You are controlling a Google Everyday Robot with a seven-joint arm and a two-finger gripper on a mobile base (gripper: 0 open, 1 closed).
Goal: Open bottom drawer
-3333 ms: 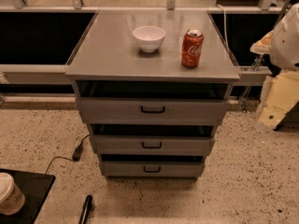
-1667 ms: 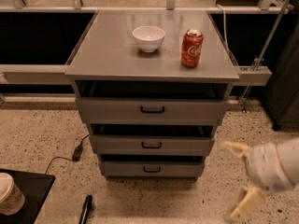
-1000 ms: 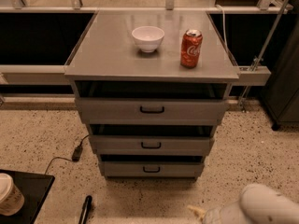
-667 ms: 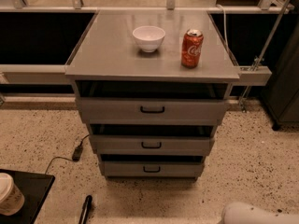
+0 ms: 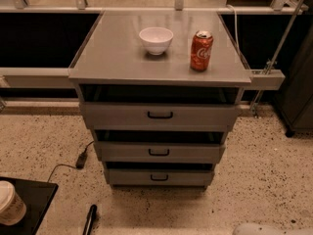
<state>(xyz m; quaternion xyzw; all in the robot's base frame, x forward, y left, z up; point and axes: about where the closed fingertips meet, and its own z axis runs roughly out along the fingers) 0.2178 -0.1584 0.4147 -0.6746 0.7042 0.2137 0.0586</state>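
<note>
The bottom drawer (image 5: 128,177) is the lowest of three grey drawers in the cabinet (image 5: 117,58), just above the speckled floor (image 5: 44,141). Its flat front faces the camera, and its long axis runs left to right. Its small black handle (image 5: 159,177) lies level along the same line, at the middle of the front. On the cabinet top stands a red can (image 5: 201,51) with white script that looks like Coca-Cola, and near it, to the left, a white bowl (image 5: 156,39). The gripper is outside the frame, so I cannot tell its state. Only a pale rounded part of the arm (image 5: 266,228) shows at the lower right edge.
</note>
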